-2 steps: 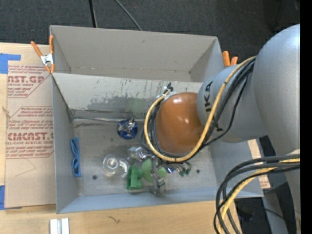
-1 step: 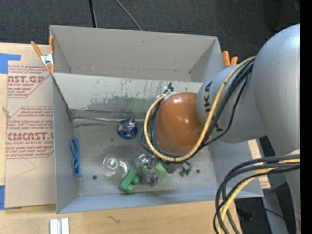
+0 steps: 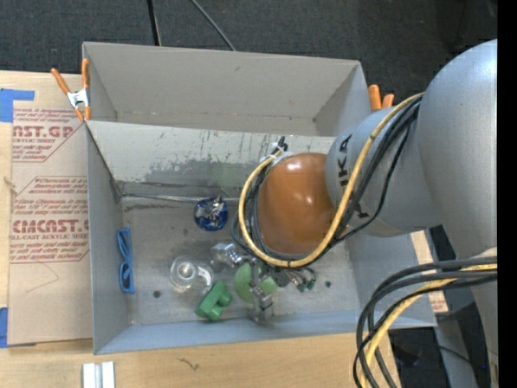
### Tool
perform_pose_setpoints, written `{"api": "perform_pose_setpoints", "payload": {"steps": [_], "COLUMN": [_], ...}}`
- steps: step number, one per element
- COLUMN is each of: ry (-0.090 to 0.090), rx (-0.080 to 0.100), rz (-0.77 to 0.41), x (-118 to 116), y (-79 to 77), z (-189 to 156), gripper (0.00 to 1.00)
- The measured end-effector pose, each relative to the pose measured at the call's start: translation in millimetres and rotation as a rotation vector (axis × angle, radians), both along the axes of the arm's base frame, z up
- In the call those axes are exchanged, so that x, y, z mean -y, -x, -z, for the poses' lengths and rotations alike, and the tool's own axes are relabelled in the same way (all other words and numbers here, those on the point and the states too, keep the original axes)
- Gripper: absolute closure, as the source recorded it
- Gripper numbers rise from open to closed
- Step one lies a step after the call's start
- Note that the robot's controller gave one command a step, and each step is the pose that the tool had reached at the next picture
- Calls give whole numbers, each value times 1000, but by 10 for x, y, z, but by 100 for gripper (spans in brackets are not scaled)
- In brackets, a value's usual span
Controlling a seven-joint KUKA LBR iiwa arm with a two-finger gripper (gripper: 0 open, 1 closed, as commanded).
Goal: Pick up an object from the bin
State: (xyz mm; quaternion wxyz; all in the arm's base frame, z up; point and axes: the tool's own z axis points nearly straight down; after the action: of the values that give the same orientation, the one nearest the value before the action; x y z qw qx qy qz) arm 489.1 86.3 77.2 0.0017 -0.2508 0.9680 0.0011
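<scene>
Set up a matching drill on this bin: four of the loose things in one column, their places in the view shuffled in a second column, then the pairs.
Things
1. blue round thing
2. blue strip
3. clear round thing
4. green block

Places
A. lying along the left wall of the bin
B. lowest of the four in the view, nearest the front wall
C. highest of the four in the view, near the back wall
D. on the floor just up and left of the green block

Pairs: 1-C, 2-A, 3-D, 4-B
</scene>
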Motion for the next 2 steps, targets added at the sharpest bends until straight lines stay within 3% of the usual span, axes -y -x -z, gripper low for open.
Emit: {"api": "perform_pose_setpoints", "payload": {"steps": [1,2], "ry": [-2,1], "rx": [-2,-3], "rz": [34,39], "x": [-759,-719], "y": [-102,-104], "z": [53,55], "gripper": [0,100]}}
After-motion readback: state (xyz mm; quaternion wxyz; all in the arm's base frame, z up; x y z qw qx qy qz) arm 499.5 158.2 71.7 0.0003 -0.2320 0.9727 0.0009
